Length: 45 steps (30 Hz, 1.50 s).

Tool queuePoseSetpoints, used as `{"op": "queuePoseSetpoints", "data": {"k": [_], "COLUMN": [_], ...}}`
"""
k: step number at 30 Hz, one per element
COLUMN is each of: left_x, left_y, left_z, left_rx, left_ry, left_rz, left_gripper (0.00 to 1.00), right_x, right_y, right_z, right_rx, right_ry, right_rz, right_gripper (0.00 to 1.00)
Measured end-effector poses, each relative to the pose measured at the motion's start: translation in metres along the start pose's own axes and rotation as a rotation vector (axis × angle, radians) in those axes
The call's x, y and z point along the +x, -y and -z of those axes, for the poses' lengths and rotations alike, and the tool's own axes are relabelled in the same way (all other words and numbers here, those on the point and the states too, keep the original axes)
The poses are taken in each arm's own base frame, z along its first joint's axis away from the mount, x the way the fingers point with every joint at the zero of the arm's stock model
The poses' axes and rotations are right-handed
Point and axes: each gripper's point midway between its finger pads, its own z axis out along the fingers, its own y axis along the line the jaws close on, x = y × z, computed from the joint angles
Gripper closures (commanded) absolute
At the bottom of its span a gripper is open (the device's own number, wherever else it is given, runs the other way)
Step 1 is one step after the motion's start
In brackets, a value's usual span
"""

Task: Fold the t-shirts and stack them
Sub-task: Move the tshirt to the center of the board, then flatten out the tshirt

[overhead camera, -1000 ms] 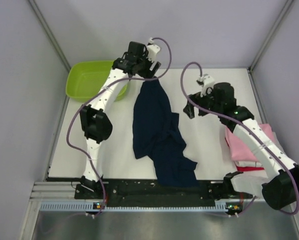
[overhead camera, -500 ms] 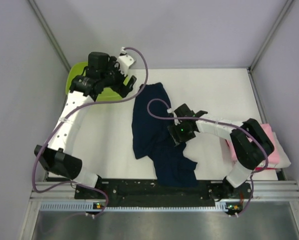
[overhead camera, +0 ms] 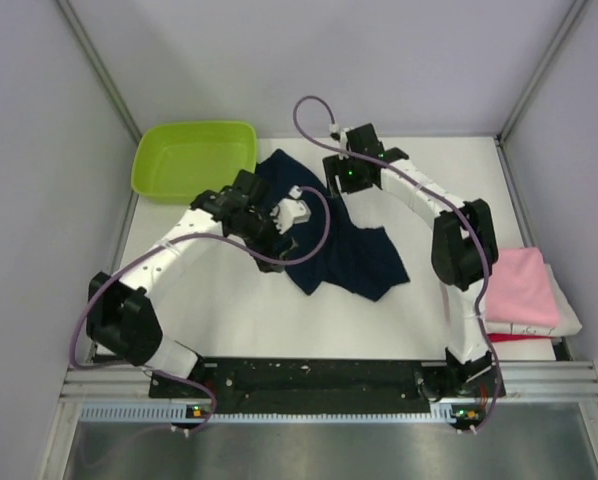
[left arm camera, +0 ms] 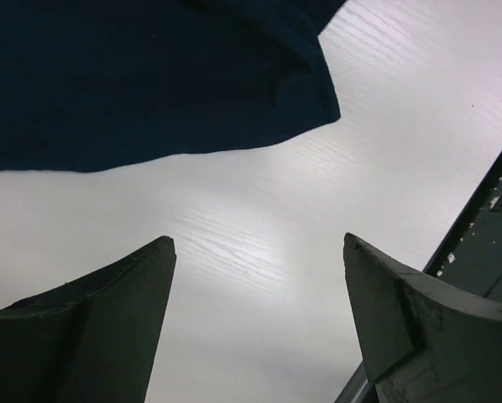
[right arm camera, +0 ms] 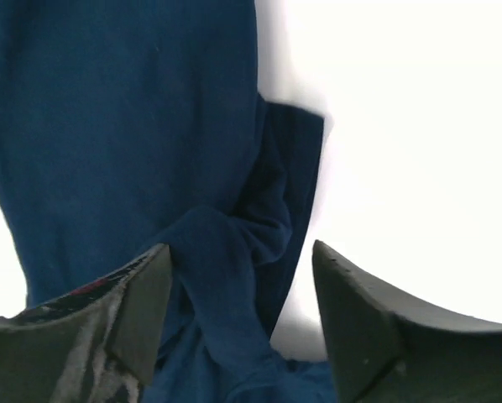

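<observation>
The dark blue t-shirt (overhead camera: 354,260) lies in a messy heap in the middle of the white table (overhead camera: 229,300). It is not folded. One end of it reaches up toward the back of the table, close to the green tub (overhead camera: 194,165), but the top camera does not show if they touch. The other end spreads out toward the front. The left gripper (left arm camera: 258,252) is at the left side of the shirt. Its two fingers (left arm camera: 108,336) are wide apart and nothing is between them. Only bare table shows there, and the edge of the shirt is just past the tips. The right gripper (right arm camera: 240,252) is over the back part of the shirt. Its fingers are apart too. A bump of blue cloth sits between them, but a bit of white table shows next to one finger, so it is not pinching the cloth. At the right edge of the table, well apart from the blue shirt, a folded pink t-shirt (overhead camera: 519,285) lies on top of a white one (overhead camera: 571,312).
</observation>
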Motion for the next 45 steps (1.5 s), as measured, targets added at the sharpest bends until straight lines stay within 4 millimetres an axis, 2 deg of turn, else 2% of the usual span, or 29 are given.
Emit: {"op": "queuePoseSetpoints", "data": {"k": [1, 2, 4, 5, 8, 9, 12, 13, 14, 15, 18, 19, 22, 23, 26, 27, 31, 34, 36, 37, 38, 39, 40, 41, 42, 43, 45], "left_x": [-0.002, -0.003, -0.007, -0.008, -0.008, -0.007, -0.005, -0.004, -0.002, -0.001, 0.000, 0.000, 0.003, 0.004, 0.006, 0.005, -0.010, -0.040, -0.068, -0.082, -0.098, -0.108, -0.119, -0.129, -0.137, -0.144, -0.153], "left_y": [0.006, 0.013, 0.024, 0.028, 0.038, 0.039, 0.039, 0.039, 0.040, 0.041, 0.043, 0.042, 0.041, 0.041, 0.039, 0.036, 0.016, -0.022, -0.054, -0.069, -0.086, -0.095, -0.104, -0.108, -0.110, -0.108, -0.098], "left_z": [-0.009, -0.024, -0.050, -0.063, -0.099, -0.110, -0.132, -0.137, -0.141, -0.144, -0.148, -0.149, -0.149, -0.148, -0.141, -0.136, -0.099, -0.046, -0.003, 0.022, 0.057, 0.083, 0.116, 0.149, 0.178, 0.209, 0.260], "left_rx": [0.009, 0.005, 0.000, -0.006, -0.024, -0.032, -0.061, -0.066, -0.068, -0.072, -0.078, -0.084, -0.092, -0.091, -0.106, -0.123, -0.223, -0.342, -0.450, -0.512, -0.590, -0.647, -0.712, -0.775, -0.831, -0.889, -0.976], "left_ry": [-0.011, -0.037, -0.081, -0.103, -0.156, -0.176, -0.218, -0.226, -0.235, -0.244, -0.250, -0.252, -0.263, -0.269, -0.286, -0.287, -0.244, -0.163, -0.084, -0.038, 0.019, 0.061, 0.110, 0.160, 0.202, 0.249, 0.324], "left_rz": [-0.024, -0.062, -0.118, -0.141, -0.186, -0.193, -0.207, -0.210, -0.214, -0.215, -0.219, -0.233, -0.230, -0.230, -0.235, -0.240, -0.248, -0.194, -0.154, -0.139, -0.119, -0.105, -0.093, -0.086, -0.085, -0.086, -0.100], "left_gripper": [0.13, 0.13, 0.12, 0.12, 0.13, 0.14, 0.17, 0.18, 0.24, 0.34, 0.93, 1.00, 1.00, 1.00, 1.00, 1.00, 1.00, 1.00, 1.00, 1.00, 1.00, 1.00, 1.00, 1.00, 1.00, 1.00, 1.00], "right_x": [-0.021, -0.032, -0.037, -0.031, 0.007, 0.025, 0.078, 0.092, 0.109, 0.122, 0.163, 0.177, 0.195, 0.198, 0.190, 0.187, 0.183, 0.178, 0.156, 0.137, 0.110, 0.083, 0.049, 0.007, -0.021, -0.050, -0.092], "right_y": [0.001, 0.002, 0.009, 0.013, 0.044, 0.060, 0.095, 0.101, 0.105, 0.106, 0.106, 0.105, 0.105, 0.104, 0.106, 0.106, 0.107, 0.113, 0.125, 0.133, 0.142, 0.150, 0.156, 0.160, 0.159, 0.155, 0.136], "right_z": [0.002, 0.007, 0.018, 0.024, 0.047, 0.056, 0.083, 0.088, 0.091, 0.093, 0.090, 0.088, 0.079, 0.071, 0.064, 0.061, 0.060, 0.069, 0.089, 0.104, 0.126, 0.148, 0.178, 0.220, 0.255, 0.300, 0.393], "right_rx": [0.003, 0.007, 0.024, 0.037, 0.111, 0.152, 0.270, 0.298, 0.324, 0.341, 0.362, 0.367, 0.367, 0.356, 0.354, 0.344, 0.309, 0.297, 0.313, 0.329, 0.352, 0.375, 0.401, 0.428, 0.446, 0.467, 0.499], "right_ry": [0.045, 0.071, 0.090, 0.085, 0.036, 0.020, -0.033, -0.048, -0.068, -0.088, -0.159, -0.189, -0.243, -0.256, -0.243, -0.229, -0.217, -0.206, -0.148, -0.093, -0.013, 0.070, 0.184, 0.330, 0.441, 0.571, 0.818], "right_rz": [0.007, 0.006, -0.013, -0.033, -0.122, -0.163, -0.261, -0.282, -0.299, -0.312, -0.346, -0.356, -0.378, -0.386, -0.384, -0.391, -0.411, -0.432, -0.443, -0.443, -0.437, -0.427, -0.407, -0.378, -0.356, -0.327, -0.268], "right_gripper": [0.28, 0.28, 0.28, 0.28, 0.28, 0.28, 0.27, 0.27, 0.27, 0.27, 0.27, 0.27, 0.30, 0.42, 0.93, 1.00, 1.00, 1.00, 1.00, 1.00, 1.00, 1.00, 1.00, 1.00, 1.00, 1.00, 1.00]}}
